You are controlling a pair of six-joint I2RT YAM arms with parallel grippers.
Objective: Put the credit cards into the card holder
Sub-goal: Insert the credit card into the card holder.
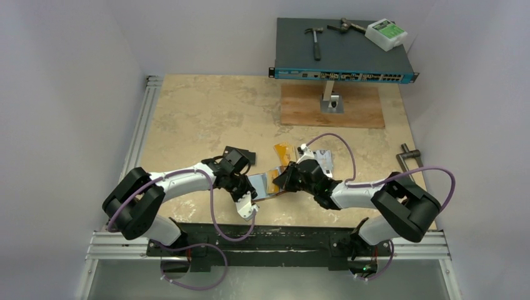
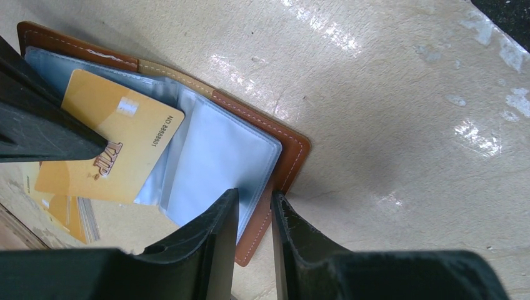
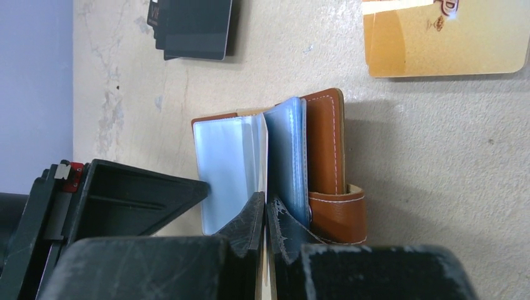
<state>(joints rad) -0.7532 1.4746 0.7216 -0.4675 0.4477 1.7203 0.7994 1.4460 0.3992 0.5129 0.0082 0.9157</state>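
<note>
At the holder's (image 2: 287, 156) left edge, the left pincer (image 2: 255, 200) presses on the brown cover, pinning it open on the table (image 2: 406, 94). The right pincer (image 3: 265, 206), clenched on a gold card (image 2: 119, 144), holds it across the blue sleeves, apparently not yet seated. Beyond the holder lie a loose gold card (image 3: 444, 37) and black cards (image 3: 194, 28); most remains.

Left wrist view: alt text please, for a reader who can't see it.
An open brown holder with light-blue sleeves lies on a beige table. A gold card marked VIP rests on its sleeves, gripped by the right end effector at the left edge. The left end effector straddles the holder's edge.
</note>
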